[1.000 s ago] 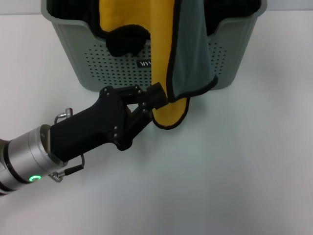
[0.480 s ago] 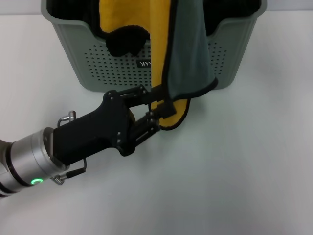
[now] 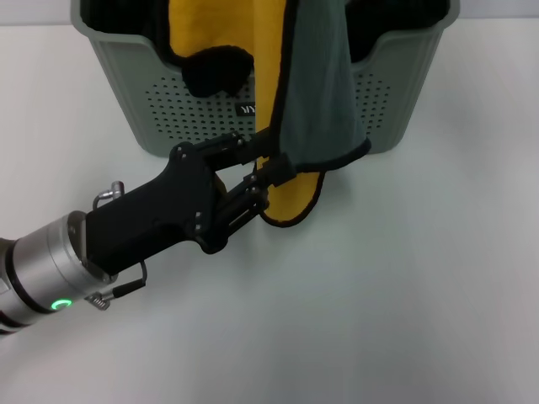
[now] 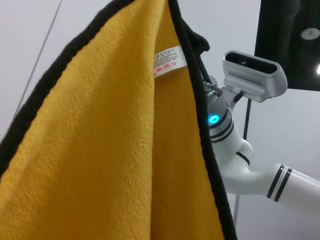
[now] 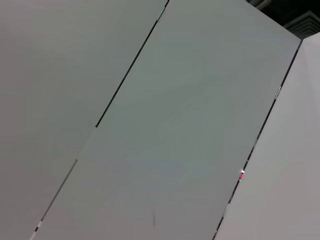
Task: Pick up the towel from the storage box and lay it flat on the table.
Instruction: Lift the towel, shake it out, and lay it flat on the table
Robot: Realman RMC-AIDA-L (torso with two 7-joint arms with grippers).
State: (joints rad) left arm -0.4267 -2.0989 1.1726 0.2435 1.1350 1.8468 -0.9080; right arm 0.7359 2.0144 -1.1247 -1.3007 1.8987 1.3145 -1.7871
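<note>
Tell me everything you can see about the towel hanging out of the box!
The towel is fuzzy cloth, grey-green on one side and bright yellow on the other, edged in black stitching. A small white label shows on the yellow side in the left wrist view. It hangs folded over the front rim of the storage box, its bottom end dangling just above the table. The left gripper is part open at its lower edge.

From my seat: the table [image 3: 404, 286] — plain white, smooth. Directly on it stands the storage box [image 3: 396, 101], pale green, perforated, at the far edge of my view.
</note>
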